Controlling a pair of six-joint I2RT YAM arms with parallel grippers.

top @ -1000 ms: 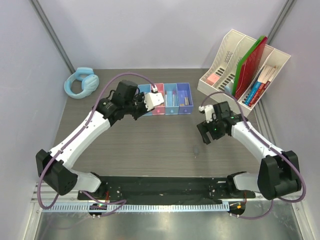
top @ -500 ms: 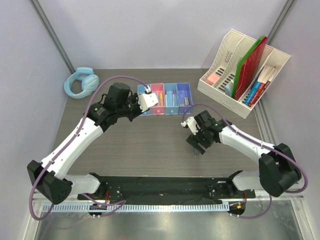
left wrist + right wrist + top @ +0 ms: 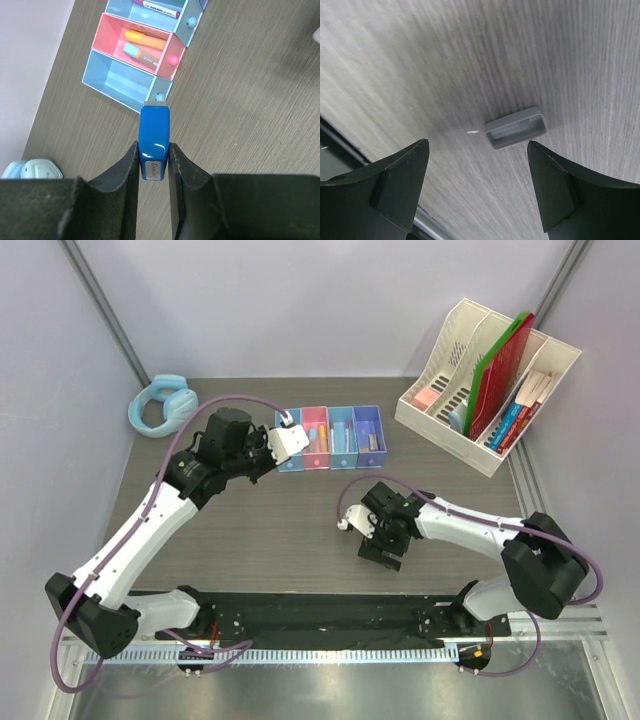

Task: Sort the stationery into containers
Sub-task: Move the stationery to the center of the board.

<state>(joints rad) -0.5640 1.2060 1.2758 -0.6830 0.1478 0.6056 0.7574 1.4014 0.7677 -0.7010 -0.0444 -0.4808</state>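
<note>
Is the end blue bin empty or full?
Empty: the end blue bin shows only bare floor; the pink bin beside it holds markers.

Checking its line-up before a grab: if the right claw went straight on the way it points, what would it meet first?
Probably the grey eraser, lying on the table ahead of the open right claw, off-centre toward one finger; how far is unclear.

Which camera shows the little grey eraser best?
The right wrist view: the grey eraser lies plainly on the table, below the open jaws. From the top view the right arm hides it; the left wrist view misses it.
</note>
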